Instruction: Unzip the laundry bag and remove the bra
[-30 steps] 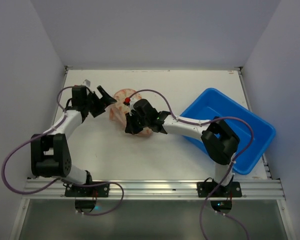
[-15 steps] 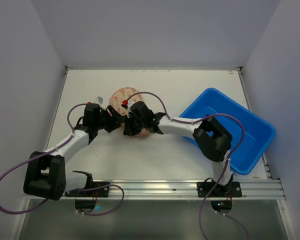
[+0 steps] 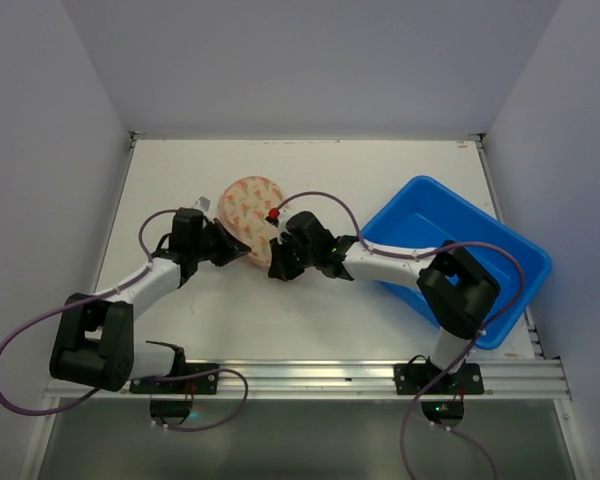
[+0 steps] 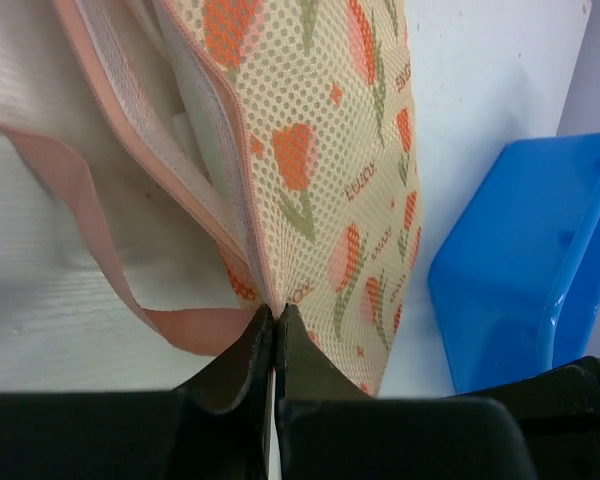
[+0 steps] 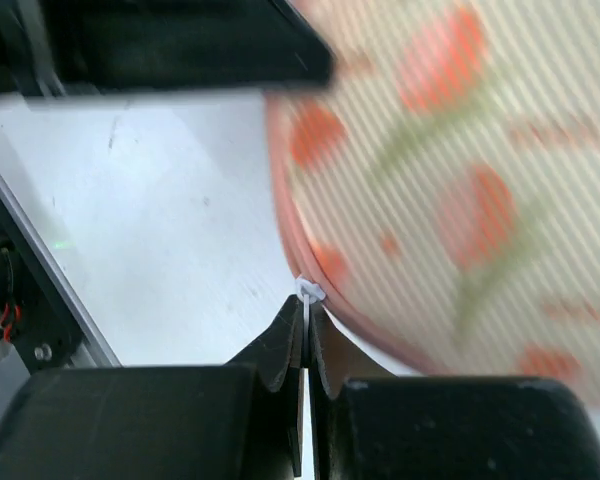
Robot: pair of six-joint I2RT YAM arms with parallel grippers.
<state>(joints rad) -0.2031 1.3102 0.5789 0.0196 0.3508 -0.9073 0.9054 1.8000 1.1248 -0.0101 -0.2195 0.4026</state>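
The laundry bag [image 3: 250, 205], pale pink mesh with orange tulip motifs, lies mid-table between both arms. My left gripper [image 3: 243, 252] is shut on the bag's near edge seam [image 4: 277, 312]. In the left wrist view the bag [image 4: 320, 150] gapes open along its zip, a pink flap hangs left, and white fabric [image 4: 192, 95] shows inside, likely the bra. My right gripper [image 3: 277, 268] is shut on the small white zip pull [image 5: 309, 291] at the rim of the bag [image 5: 430, 190].
A blue plastic tub [image 3: 460, 250] stands at the right, just behind the right arm, and its corner [image 4: 525, 260] shows in the left wrist view. White walls close in the table's back and sides. A metal rail runs along the near edge.
My left arm swung in from the back left to the bag and its jaws closed on the edge. The right gripper drew the zip pull toward the near right, uncovering more of the bag.
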